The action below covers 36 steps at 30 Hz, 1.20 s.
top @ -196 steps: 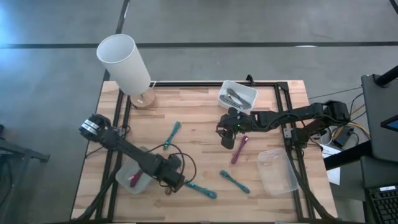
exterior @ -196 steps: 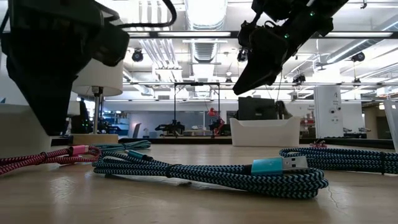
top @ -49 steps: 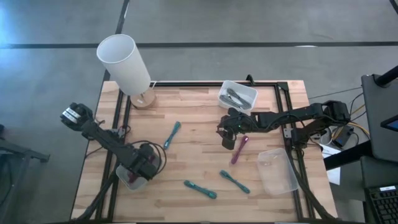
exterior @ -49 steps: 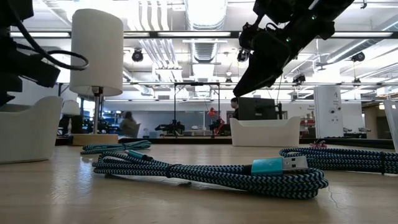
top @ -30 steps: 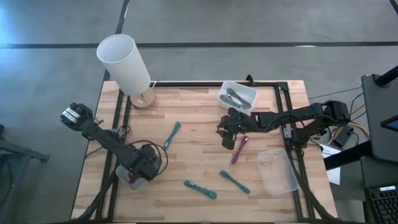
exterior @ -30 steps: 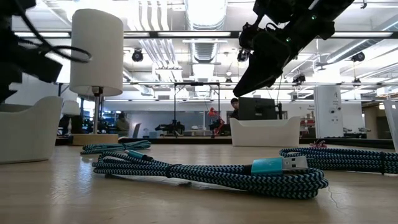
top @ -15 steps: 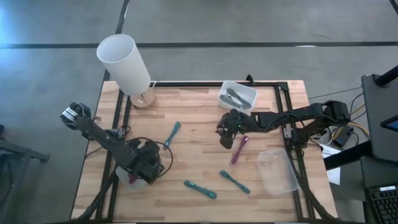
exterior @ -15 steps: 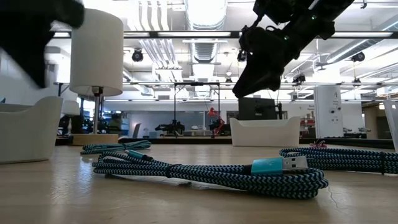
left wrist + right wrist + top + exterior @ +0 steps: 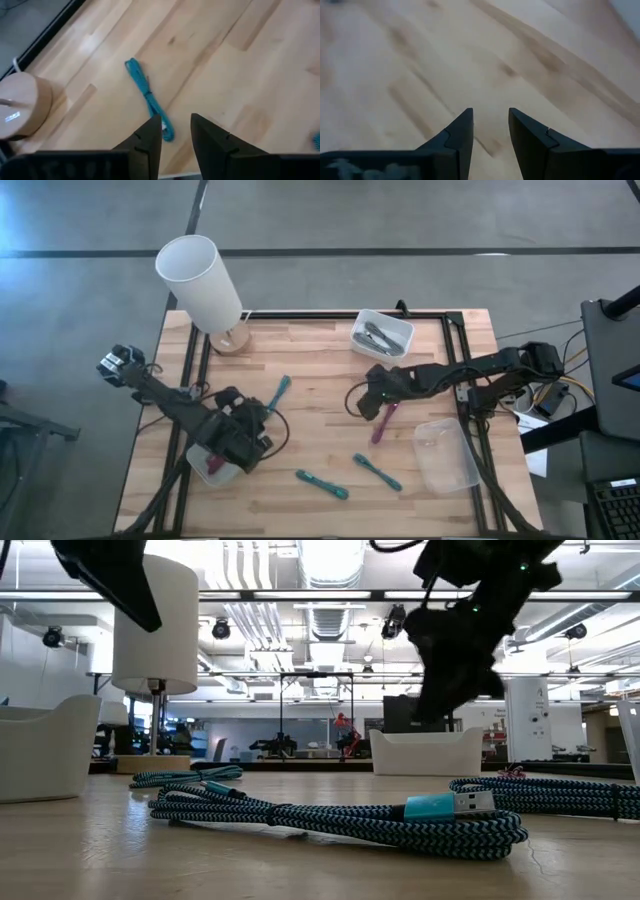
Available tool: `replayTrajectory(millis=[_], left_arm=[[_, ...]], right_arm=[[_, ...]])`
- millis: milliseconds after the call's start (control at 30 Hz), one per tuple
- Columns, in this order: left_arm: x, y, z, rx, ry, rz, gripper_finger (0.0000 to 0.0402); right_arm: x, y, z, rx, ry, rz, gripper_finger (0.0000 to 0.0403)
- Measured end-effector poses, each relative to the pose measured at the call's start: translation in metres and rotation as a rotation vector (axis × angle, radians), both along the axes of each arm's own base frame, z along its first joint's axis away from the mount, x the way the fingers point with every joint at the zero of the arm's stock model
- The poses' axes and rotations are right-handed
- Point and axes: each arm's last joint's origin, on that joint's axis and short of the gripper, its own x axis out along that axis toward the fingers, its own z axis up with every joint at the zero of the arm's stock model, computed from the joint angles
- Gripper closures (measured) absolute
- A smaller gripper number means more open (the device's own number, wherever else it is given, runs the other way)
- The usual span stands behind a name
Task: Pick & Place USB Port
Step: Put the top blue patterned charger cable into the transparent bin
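Since half a second ago, left pincer (image 9: 245, 430) has moved away from the white bin (image 9: 205, 467) toward the teal cable (image 9: 277, 396), which lies just ahead of its fingers. Its fingers (image 9: 150, 137) are a little apart and hold nothing. Right pincer (image 9: 366, 402) has turned beside the pink cable (image 9: 384, 421), fingers (image 9: 462, 131) apart, empty, above the wooden surface (image 9: 320, 375).

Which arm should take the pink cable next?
Right. The right gripper hangs open just beside the pink cable. The left gripper, also open and empty, sits across the table by the bin, nearer a teal cable.
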Motion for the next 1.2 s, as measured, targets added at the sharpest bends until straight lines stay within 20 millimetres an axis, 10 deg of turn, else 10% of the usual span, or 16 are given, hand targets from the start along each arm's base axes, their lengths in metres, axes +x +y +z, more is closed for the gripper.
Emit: replayTrajectory(millis=[433, 1200], left_arm=[[0.009, 0.034, -0.016, 0.061, 0.055, 0.122, 0.0294], [0.038, 0.118, -0.093, -0.129, 0.001, 0.047, 0.0293]], right_arm=[[-0.019, 0.025, -0.001, 0.106, 0.130, -0.285, 0.0284], [-0.019, 0.027, -0.002, 0.074, 0.144, -0.210, 0.0284]])
